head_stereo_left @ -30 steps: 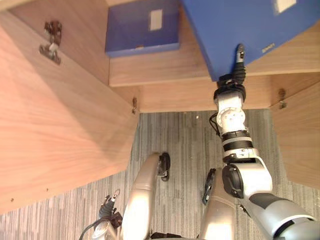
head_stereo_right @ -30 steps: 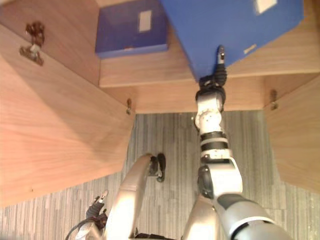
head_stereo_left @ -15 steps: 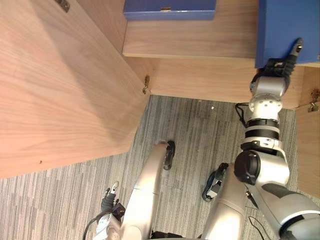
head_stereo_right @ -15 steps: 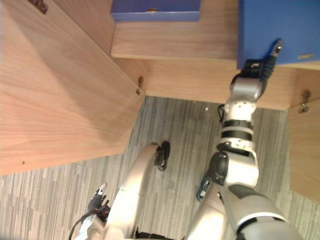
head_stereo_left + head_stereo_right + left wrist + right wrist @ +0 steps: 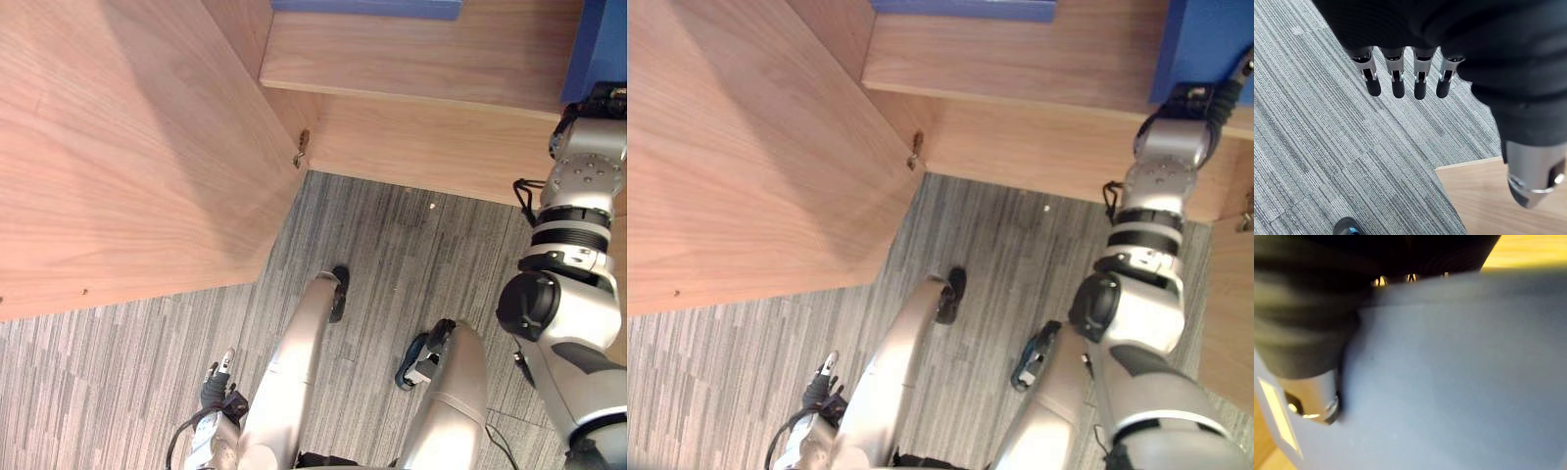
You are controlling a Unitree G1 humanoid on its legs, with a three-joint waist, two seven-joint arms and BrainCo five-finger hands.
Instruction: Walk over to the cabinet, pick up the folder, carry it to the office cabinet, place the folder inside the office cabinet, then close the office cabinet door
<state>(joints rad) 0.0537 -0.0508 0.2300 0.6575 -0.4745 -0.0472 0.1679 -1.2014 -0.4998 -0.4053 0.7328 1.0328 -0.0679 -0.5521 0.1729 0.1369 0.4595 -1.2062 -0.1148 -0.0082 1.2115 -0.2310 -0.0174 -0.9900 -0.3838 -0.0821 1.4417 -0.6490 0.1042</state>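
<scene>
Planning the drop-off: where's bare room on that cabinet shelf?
Bare wood spans the shelf from the open door across to the held folder, in front of the stored folder. Crowded at the right end, where the right hand grips the held folder.

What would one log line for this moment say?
right hand: grips blue folder | left hand: open, over carpet | cabinet door: open
</scene>
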